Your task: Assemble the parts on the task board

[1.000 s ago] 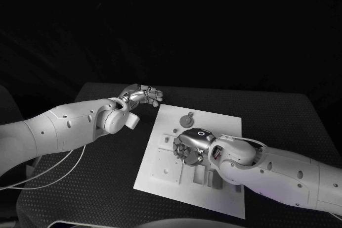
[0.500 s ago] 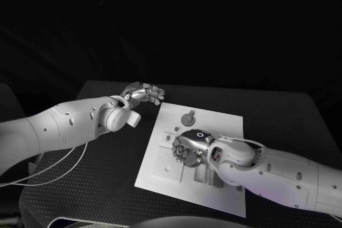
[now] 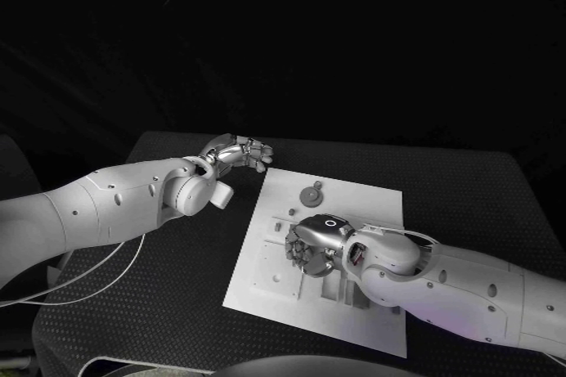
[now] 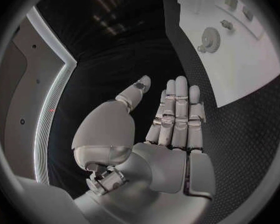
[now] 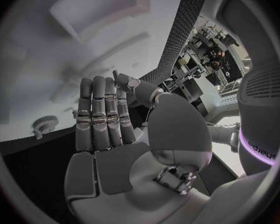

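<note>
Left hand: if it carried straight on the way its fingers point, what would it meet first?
Probably nothing: the left hand points past the task board corner over bare table. Depth is unclear.

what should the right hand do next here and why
Probably lower the right hand a little and open its fingers to set down what it holds. It hovers over the middle of the task board, fingers curled and likely holding something, while the left hand waits open off the board's far corner. The gear sits beyond it, untouched.
</note>
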Available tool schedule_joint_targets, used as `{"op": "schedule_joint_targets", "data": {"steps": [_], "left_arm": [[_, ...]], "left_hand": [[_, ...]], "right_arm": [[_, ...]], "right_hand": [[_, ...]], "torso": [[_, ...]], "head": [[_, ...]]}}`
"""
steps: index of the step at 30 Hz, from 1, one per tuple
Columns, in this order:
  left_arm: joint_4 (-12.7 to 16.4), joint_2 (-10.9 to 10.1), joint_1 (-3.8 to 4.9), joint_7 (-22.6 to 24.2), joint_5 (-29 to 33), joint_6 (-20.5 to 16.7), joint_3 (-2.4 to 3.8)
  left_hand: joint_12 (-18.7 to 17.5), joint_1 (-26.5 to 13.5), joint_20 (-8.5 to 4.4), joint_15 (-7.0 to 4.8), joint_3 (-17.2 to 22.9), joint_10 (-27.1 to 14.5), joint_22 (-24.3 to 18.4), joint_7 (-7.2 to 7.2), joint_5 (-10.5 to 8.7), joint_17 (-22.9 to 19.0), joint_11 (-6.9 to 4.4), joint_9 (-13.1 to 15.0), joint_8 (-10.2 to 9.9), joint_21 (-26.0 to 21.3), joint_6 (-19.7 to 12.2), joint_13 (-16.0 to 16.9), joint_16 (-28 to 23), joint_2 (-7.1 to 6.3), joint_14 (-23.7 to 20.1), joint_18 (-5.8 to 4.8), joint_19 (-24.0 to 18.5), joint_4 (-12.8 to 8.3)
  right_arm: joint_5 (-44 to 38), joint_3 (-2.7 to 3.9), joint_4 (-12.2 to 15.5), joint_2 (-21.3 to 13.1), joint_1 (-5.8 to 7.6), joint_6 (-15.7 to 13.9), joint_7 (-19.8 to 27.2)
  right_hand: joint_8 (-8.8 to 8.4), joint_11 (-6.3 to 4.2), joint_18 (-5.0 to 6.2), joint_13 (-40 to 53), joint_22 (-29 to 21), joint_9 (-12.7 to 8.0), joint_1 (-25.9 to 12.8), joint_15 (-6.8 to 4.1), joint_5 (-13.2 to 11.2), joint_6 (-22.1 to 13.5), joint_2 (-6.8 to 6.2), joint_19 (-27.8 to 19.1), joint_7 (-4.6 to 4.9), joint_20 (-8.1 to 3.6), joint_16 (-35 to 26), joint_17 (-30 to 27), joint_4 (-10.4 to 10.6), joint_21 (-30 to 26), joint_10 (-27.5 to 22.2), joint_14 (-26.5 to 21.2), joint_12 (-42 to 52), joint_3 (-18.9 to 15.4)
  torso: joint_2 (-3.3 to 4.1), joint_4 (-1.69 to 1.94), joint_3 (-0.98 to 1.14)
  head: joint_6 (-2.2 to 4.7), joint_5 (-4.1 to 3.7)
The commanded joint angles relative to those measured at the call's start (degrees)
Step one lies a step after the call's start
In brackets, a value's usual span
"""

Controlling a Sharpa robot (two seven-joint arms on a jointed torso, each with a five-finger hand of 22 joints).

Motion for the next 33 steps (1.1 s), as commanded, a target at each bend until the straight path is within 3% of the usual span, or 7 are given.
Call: {"op": "schedule_joint_targets", "data": {"steps": [1,23,33], "left_arm": [[0.2,0.1,0.08,0.3,0.4,0.4,0.05],[0.3,0.0,0.08,0.2,0.4,0.5,0.05],[0.3,0.0,0.08,0.1,0.4,0.6,0.05]], "left_hand": [[0.2,-0.1,-0.16,-0.03,-0.3,-0.4,0.1,0.12,0.19,0.1,0.08,-0.1,0.1,-0.2,-0.5,0.0,-0.4,-0.45,0.2,0.18,0.4,0.0],[0.2,-0.2,-0.16,-0.01,-0.3,-0.5,0.1,0.2,0.17,0.2,0.1,-0.1,0.0,-0.4,-0.7,0.0,-0.6,-0.46,0.2,0.16,0.4,0.1],[0.2,-0.3,-0.16,-0.01,-0.3,-0.5,0.2,0.23,0.16,0.3,0.11,-0.1,0.0,-0.4,-0.7,0.0,-0.6,-0.47,0.2,0.15,0.4,0.1]], "right_arm": [[-1.0,-0.06,-0.2,0.2,-0.05,1.0,0.5],[-1.4,-0.53,-1.3,0.8,-0.8,1.4,0.6],[-2.4,-1.15,-2.1,1.5,-0.92,2.8,-0.1]], "right_hand": [[0.31,0.12,0.85,0.1,0.1,0.1,-0.3,-0.06,0.3,0.1,0.16,0.3,0.09,0.01,-0.2,0.1,0.0,-0.2,0.2,0.5,-0.3,-0.3],[0.29,0.12,0.85,0.2,0.1,0.1,-0.4,-0.06,0.4,0.1,0.24,0.3,0.1,0.01,-0.3,0.1,0.0,-0.2,0.2,0.5,-0.4,-0.4],[0.28,0.12,0.85,0.2,0.1,0.2,-0.4,-0.05,0.4,0.0,0.27,0.3,0.11,0.01,-0.3,0.2,0.0,-0.2,0.2,0.5,-0.4,-0.4]], "torso": [[-0.01,-0.06,0.01],[-0.01,-0.03,0.03],[-0.01,-0.03,-0.01]], "head": [[-0.08,0.01],[-0.36,0.09],[-0.39,0.01]]}}
